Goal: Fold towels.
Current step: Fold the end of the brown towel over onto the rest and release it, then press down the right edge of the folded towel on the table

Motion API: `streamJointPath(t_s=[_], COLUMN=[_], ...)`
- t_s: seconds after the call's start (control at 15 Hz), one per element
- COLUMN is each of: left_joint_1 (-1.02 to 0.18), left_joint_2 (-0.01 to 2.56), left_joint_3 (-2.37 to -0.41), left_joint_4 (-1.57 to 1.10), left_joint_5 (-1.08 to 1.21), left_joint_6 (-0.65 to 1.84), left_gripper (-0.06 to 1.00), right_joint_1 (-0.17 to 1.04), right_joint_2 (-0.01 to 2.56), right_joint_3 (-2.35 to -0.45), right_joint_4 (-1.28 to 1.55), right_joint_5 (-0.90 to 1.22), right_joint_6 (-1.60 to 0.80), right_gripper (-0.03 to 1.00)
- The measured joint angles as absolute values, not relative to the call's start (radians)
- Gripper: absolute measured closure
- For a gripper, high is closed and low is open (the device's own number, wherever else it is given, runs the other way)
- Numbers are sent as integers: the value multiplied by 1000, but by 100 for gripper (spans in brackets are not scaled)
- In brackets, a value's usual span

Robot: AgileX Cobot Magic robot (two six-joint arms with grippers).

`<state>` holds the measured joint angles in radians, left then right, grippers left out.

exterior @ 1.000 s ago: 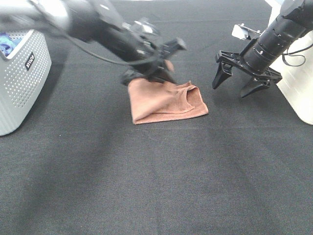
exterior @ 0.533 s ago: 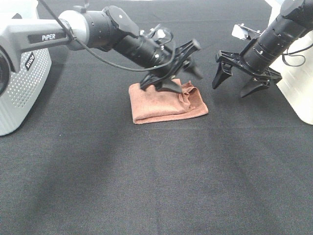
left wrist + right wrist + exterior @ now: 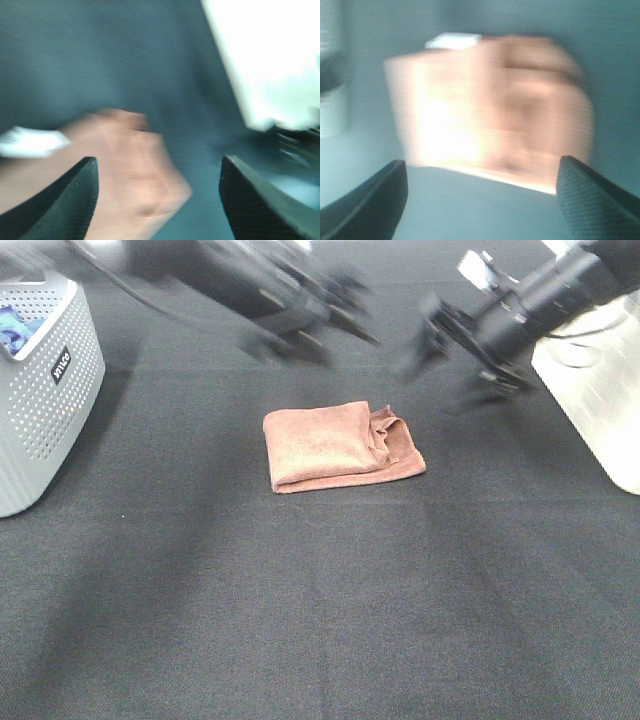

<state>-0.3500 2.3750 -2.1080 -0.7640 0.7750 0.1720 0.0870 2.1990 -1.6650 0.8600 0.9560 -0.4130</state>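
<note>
A folded brown towel lies flat on the black table, free of both grippers. It shows blurred in the left wrist view and in the right wrist view. My left gripper is blurred, raised behind the towel, with its fingers spread wide and empty. My right gripper is blurred too, behind and right of the towel, with its fingers spread wide and empty.
A grey perforated basket stands at the left edge with something blue inside. A white bin stands at the right edge, also in the left wrist view. Black cloth covers the table.
My left gripper let go of the towel and rose back and to the left. My right gripper moved up and left. The towel lies still, folded.
</note>
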Motion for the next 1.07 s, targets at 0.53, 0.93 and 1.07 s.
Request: streamJointPath(t_s=[0.53, 0.93, 1.07], left_joint_1=[-237, -237, -237], left_joint_2=[2357, 2357, 2357], left_joint_3=[-2108, -2108, -2108], left_joint_4=[-556, -553, -553], left_joint_5=[973, 1003, 1003], left_joint_6=[114, 108, 108], left_gripper=[29, 29, 29], right_joint_1=[268, 232, 182], right_joint_2=[2306, 2389, 2389], right_joint_3=[-1692, -1724, -1726], right_joint_4=[1038, 950, 926], right_joint_5=[863, 828, 828], right_joint_6=[-561, -518, -508], right_gripper=[20, 20, 20])
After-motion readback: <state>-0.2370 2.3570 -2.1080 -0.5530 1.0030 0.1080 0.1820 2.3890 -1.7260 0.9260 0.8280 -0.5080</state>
